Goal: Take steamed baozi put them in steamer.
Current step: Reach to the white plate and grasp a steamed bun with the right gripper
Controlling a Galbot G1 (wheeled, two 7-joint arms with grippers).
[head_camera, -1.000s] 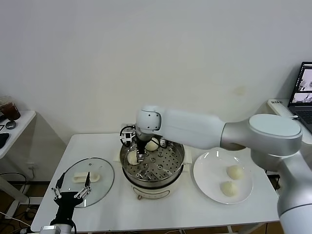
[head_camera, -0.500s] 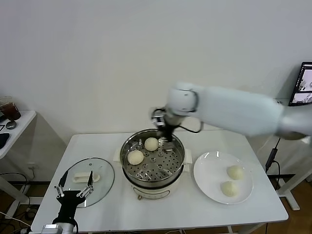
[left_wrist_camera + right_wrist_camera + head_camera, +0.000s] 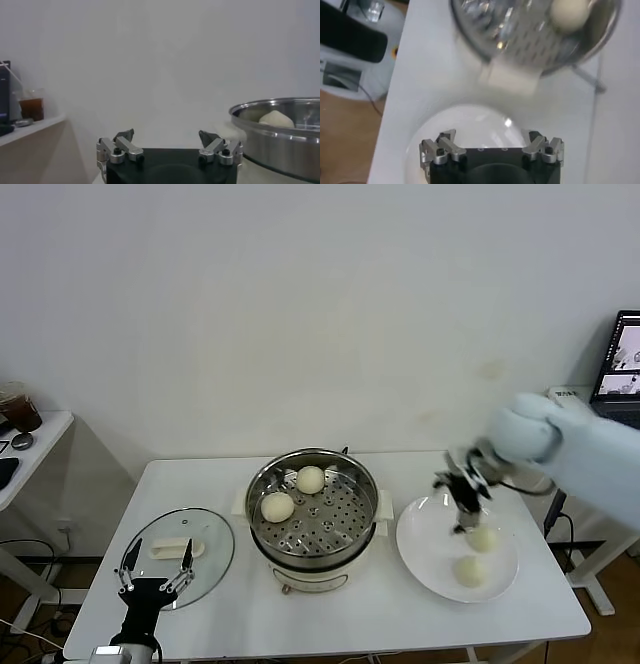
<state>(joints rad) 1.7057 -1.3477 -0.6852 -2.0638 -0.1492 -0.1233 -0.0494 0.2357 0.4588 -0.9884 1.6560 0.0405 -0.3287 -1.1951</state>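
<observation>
Steamer (image 3: 313,514) top: uncovered; two baozi (image 3: 278,506) sit at its left-rear.
Plate (image 3: 430,554): my right gripper (image 3: 466,509) moves high above it.
Lid (image 3: 205,559): lies left of steamer.

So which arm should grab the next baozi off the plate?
Right. Its open pincer is moving high above the plate holding two baozi, empty. The left pincer sits parked by the glass lid, across the steamer.

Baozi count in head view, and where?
4. Two sit on the steamer tray: one at the back, one on the robot's left side. Two lie on the white plate: one below the right gripper, one nearer.
</observation>
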